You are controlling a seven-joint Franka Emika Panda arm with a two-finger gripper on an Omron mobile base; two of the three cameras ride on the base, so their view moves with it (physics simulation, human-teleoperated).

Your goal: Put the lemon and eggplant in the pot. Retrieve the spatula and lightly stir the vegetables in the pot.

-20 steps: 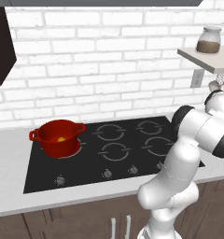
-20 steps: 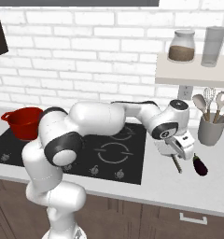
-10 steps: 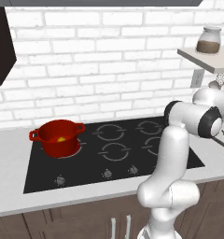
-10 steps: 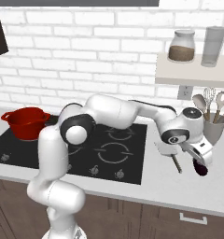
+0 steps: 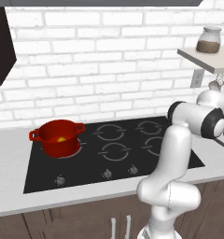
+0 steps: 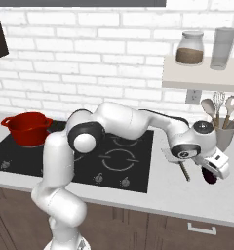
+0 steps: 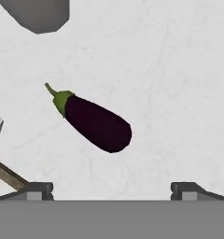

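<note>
**Open gripper hangs over the eggplant at the right end of the counter**

At the far left of the black cooktop (image 5: 109, 154) stands the red pot (image 5: 58, 137), on the single left burner, with one loop handle pointing left and one right. The lemon (image 5: 61, 139) lies inside it, a small yellow spot on the red bottom. In the right base view the pot (image 6: 27, 128) sits at the left edge of the cooktop (image 6: 114, 161), well apart from the arm's hand.

The white arm rises near the front edge of the counter and reaches right, across the cooktop and past its right edge. Over the pale counter (image 6: 163, 188) to the right of the cooktop the gripper (image 6: 214, 168) is tilted downward, its jaws spread wide with nothing between them. The eggplant (image 6: 210, 176) lies on the counter just below and beside it, partly covered by the hand. In the hand view the eggplant (image 7: 94, 120) lies flat on the counter (image 7: 170, 84), green stem toward the upper left, above the gap between the two finger tips (image 7: 37, 190) and apart from both.

A wooden handle (image 6: 183, 171) lies on the counter just left of the gripper. Further right and far, a grey utensil holder (image 6: 225, 136) with spoons and a whisk stands by the wall. Above it a shelf (image 6: 202, 80) carries a jar (image 6: 189, 49) and a glass (image 6: 223, 48)
</note>
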